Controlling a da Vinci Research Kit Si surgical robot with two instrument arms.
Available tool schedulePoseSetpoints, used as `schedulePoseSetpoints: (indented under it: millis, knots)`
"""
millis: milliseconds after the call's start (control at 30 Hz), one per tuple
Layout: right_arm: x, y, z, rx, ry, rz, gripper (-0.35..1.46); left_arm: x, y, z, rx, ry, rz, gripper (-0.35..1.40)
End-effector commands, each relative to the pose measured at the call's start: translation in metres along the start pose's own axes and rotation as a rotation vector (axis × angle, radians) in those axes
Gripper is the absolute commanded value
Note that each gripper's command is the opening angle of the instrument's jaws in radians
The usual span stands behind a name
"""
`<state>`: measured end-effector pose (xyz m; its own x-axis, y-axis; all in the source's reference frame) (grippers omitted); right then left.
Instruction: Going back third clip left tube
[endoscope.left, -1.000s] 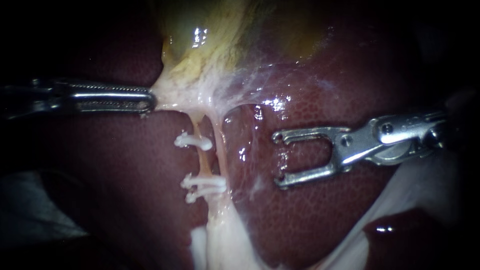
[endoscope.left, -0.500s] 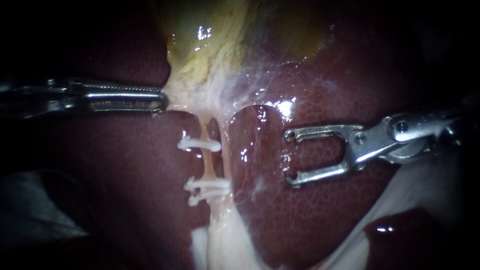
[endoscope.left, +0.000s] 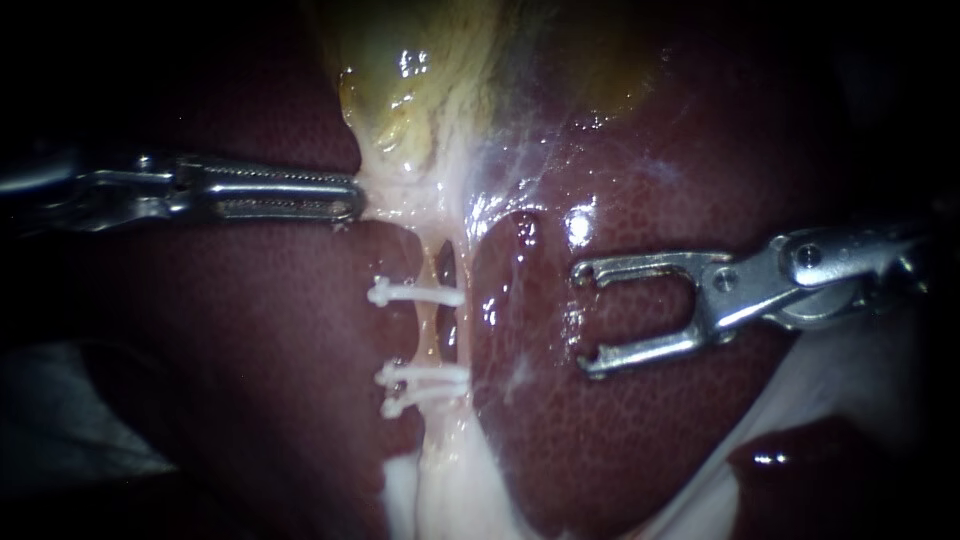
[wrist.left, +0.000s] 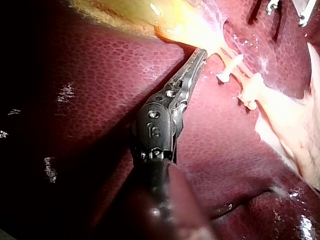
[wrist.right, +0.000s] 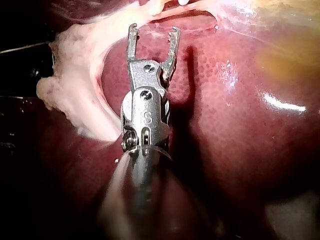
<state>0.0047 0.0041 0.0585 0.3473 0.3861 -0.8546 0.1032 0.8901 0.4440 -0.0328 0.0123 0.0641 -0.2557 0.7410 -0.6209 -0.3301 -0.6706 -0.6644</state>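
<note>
The thin pale-orange left tube (endoscope.left: 428, 325) runs down from the yellow-green gallbladder (endoscope.left: 420, 60), carrying three white plastic clips (endoscope.left: 418, 293): one high, two close together lower. At the tube's upper end the left instrument (endoscope.left: 350, 198) clamps pale tissue (endoscope.left: 388, 192), probably to keep the tube taut. Well aside of the tube, over the dark red liver (endoscope.left: 650, 440), the right instrument (endoscope.left: 585, 320) holds its jaws wide and empty. Its wrist view shows plainly that no clip sits between them.

Left instrument (endoscope.left: 350, 198) grips gallbladder (endoscope.left: 420, 80); right instrument's (endoscope.left: 585, 318) jaws gape.
</note>
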Motion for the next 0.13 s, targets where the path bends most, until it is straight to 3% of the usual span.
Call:
schedulePoseSetpoints:
  millis: [33,133]
  knots:
    - [0.0000,0.0000,0.0000,0.000,0.000,0.000,0.50,0.0001,0.0001,-0.0001,-0.001,0.000,0.000,-0.35]
    - [0.0001,0.0000,0.0000,0.000,0.000,0.001,0.50,0.0001,0.0000,-0.0002,-0.001,0.000,0.000,-0.35]
